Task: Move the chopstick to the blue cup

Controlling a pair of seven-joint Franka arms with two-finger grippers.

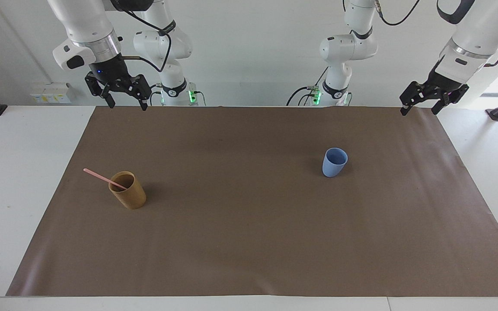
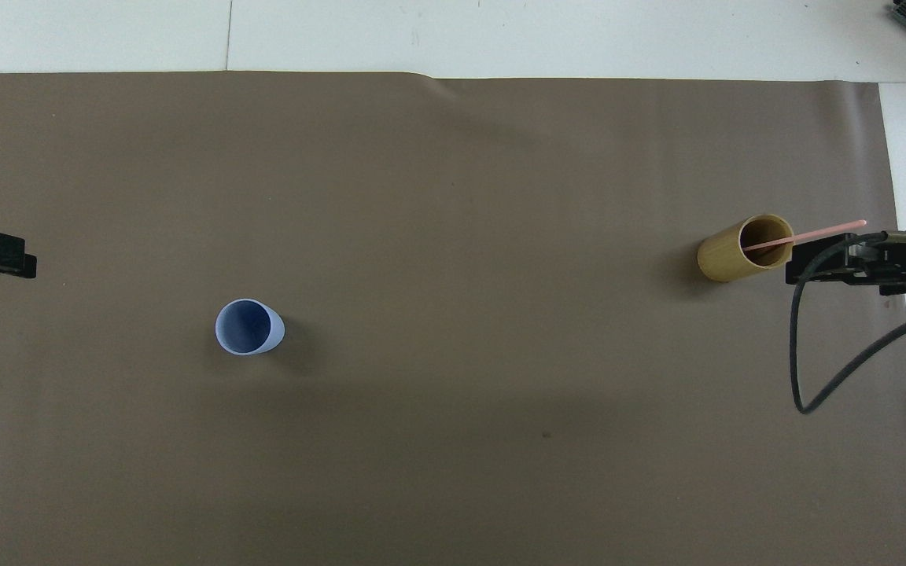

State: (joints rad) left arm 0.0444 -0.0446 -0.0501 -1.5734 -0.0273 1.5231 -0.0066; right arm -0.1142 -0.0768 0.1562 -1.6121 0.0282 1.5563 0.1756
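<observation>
Worktop [image 1: 24,181] carries a brown mat [image 1: 249,242] with both cups on it, well apart. Tan cup [image 1: 129,191] stands upright toward the right arm's end; blue cup [image 1: 334,162] stands upright toward the left arm's end, a bit nearer the robots, nothing in it. Chopstick [image 1: 102,177] sits in the tan cup, leaning on the rim, free end sticking out and tilted away from the blue cup. Right claw [image 1: 124,98] hangs high over the mat near the tan cup, fingers apart, holding nothing; left claw [image 1: 419,103] waits raised over the mat at its own end, fingers apart too. Nothing is done yet, so the step in hand is your pick. You want the right claw for it. Come down on the exposed upper stretch, line the fingers across the stick's tilt, close gently. Then lift along the lean so the tan cup doesn't tip.
</observation>
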